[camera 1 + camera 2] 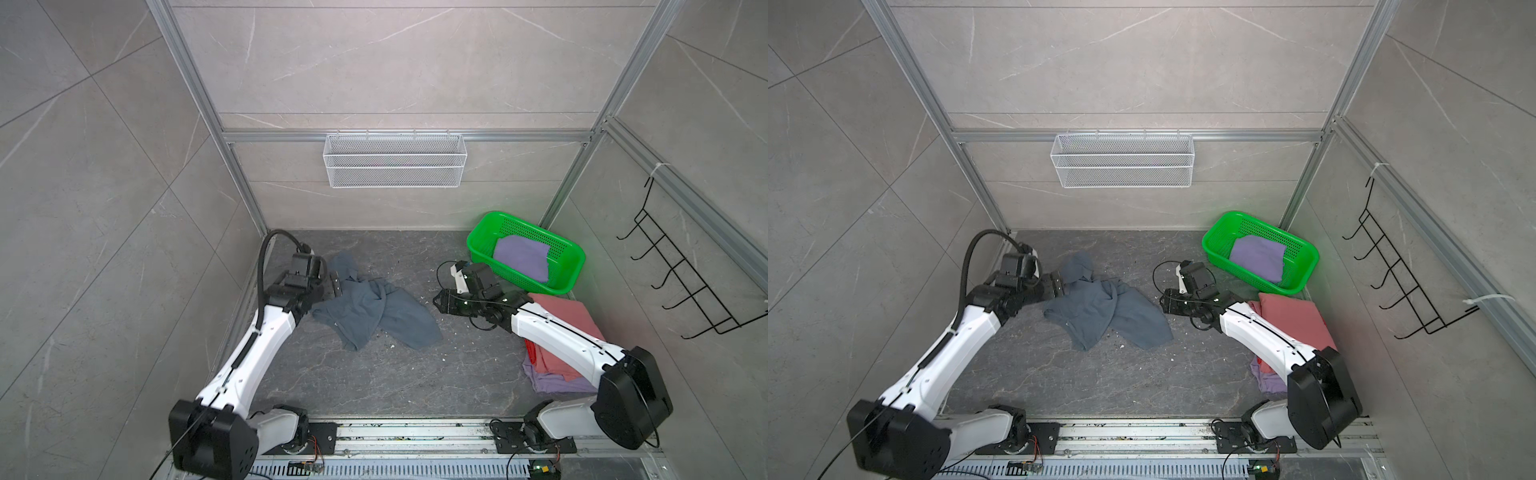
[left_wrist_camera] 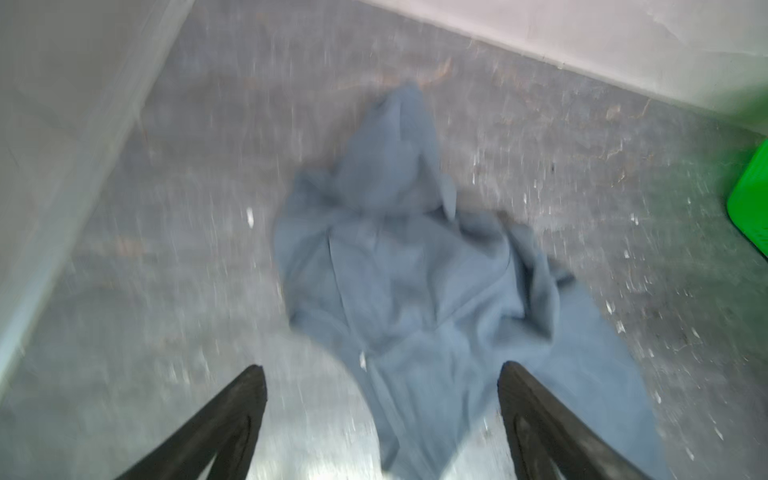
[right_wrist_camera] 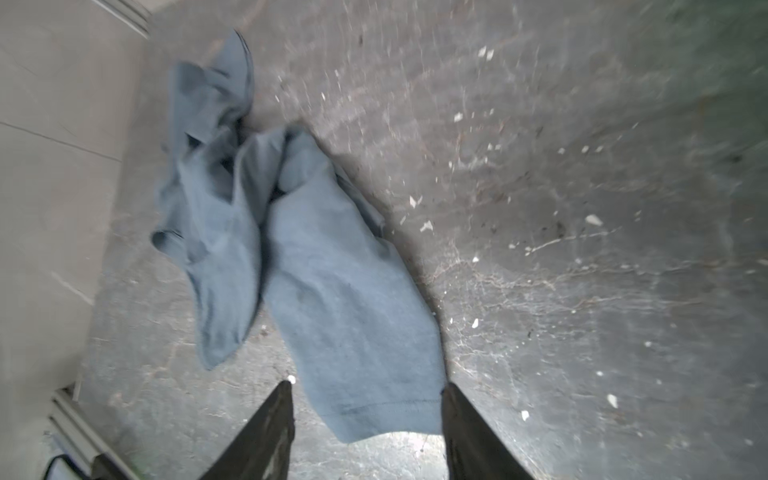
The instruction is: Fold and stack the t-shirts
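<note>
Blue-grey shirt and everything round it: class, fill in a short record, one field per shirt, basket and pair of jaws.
blue-grey shirt: crumpled, unfolded, mid-table
pink shirt: folded, atop lavender shirt, under right arm
basket: green, far right, holds lavender cloth
left jaws: open, empty
right jaws: open, empty

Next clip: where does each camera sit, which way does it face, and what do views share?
Both top views: high above the arm bases, looking down onto the work surface; left arm, right arm, blue-grey t-shirt, green basket.
Left wrist: on the left arm, facing the blue-grey t-shirt past the open left pincer.
Right wrist: on the right arm, facing the shirt's hem past the open right pincer.
Shared: every view shows that t-shirt.
</note>
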`<action>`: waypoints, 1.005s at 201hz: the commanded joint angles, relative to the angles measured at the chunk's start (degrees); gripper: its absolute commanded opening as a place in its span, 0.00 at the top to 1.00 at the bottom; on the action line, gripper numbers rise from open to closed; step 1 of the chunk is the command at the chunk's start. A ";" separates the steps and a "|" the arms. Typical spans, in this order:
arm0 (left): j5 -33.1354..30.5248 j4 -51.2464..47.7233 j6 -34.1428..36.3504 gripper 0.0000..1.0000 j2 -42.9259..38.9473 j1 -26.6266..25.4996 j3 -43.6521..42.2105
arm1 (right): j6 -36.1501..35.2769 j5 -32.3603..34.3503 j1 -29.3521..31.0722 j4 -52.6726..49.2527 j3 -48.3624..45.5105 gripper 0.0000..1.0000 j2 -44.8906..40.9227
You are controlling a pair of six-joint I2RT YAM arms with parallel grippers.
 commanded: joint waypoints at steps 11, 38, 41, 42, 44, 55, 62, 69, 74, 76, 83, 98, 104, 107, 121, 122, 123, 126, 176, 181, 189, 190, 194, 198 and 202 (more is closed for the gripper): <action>1.24 -2.50 -15.44 0.11 -6.82 -6.91 -11.13 | 3.58 4.81 2.25 5.50 -4.22 0.33 3.55; 2.67 -0.01 -21.56 0.11 -8.63 -10.21 -19.09 | 3.79 6.36 3.56 7.12 -6.41 0.33 6.33; 3.06 0.60 -21.98 0.11 -8.69 -10.39 -19.95 | 3.78 6.56 3.72 7.08 -6.56 0.33 6.54; 3.16 0.76 -22.11 0.12 -8.70 -10.42 -20.16 | 3.74 6.68 3.89 7.24 -6.62 0.33 6.68; 3.43 1.23 -22.32 0.11 -8.72 -10.51 -20.71 | 3.70 6.82 4.02 7.28 -6.77 0.33 6.89; 5.38 4.53 -22.93 0.12 -8.41 -10.72 -23.26 | 3.53 7.18 4.74 7.78 -7.20 0.33 7.93; 6.59 6.87 -23.52 0.13 -7.93 -10.72 -24.40 | 3.53 7.62 5.21 7.96 -7.42 0.32 8.59; 7.62 9.43 -23.89 0.13 -7.33 -10.72 -25.47 | 3.46 7.94 5.76 8.10 -7.46 0.32 9.23; 8.33 11.22 -23.94 0.13 -6.82 -10.72 -25.99 | 3.44 8.07 6.05 8.30 -7.48 0.32 9.63; 8.56 11.98 -24.00 0.13 -6.58 -10.72 -26.32 | 3.43 8.11 6.21 8.40 -7.53 0.32 9.87; 9.53 14.13 -24.15 0.14 -5.89 -10.72 -26.76 | 3.43 8.29 6.50 8.68 -7.60 0.32 10.19; 10.20 18.58 -24.28 0.14 -4.04 -10.80 -27.46 | 3.51 9.10 7.12 9.26 -7.80 0.29 11.31; 10.37 20.14 -24.15 0.14 -3.19 -10.81 -27.61 | 3.44 9.51 7.30 9.26 -7.79 0.29 11.80; 10.38 20.74 -24.13 0.14 -2.74 -10.87 -27.62 | 3.37 9.60 7.29 9.26 -7.78 0.29 12.09; 10.48 23.04 -23.86 0.16 -0.34 -10.85 -27.43 | 3.60 10.29 7.50 8.35 -7.20 0.30 13.59; 10.47 23.06 -23.84 0.16 -0.13 -10.87 -27.41 | 3.60 10.31 7.45 8.32 -7.14 0.30 13.68; 10.43 23.06 -23.83 0.17 0.02 -10.88 -27.36 | 3.56 10.31 7.52 8.31 -7.11 0.30 13.76; 10.30 23.13 -23.93 0.18 0.73 -10.88 -27.19 | 3.52 10.32 7.64 8.22 -7.05 0.30 14.11; 10.34 27.75 -24.41 0.29 9.45 -11.31 -26.15 | 4.86 15.35 11.68 3.70 -3.53 0.31 18.34; 10.30 28.18 -24.31 0.30 9.82 -11.41 -26.05 | 5.11 15.41 11.74 3.90 -3.50 0.32 18.65; 10.37 28.80 -23.90 0.36 10.40 -11.48 -25.83 | 5.22 14.87 11.92 4.67 -3.53 0.35 19.17; 10.38 28.92 -23.86 0.36 10.47 -11.50 -25.78 | 5.21 14.88 11.99 4.76 -3.55 0.36 19.24; 10.30 29.28 -23.53 0.40 10.68 -11.51 -25.61 | 5.38 14.81 12.05 5.13 -3.50 0.38 19.36; 10.13 29.51 -23.35 0.45 10.80 -11.51 -25.44 | 5.57 14.80 12.22 5.41 -3.45 0.41 19.51; 9.90 29.77 -23.30 0.51 10.93 -11.51 -25.28 | 5.66 14.72 12.28 5.72 -3.42 0.46 19.62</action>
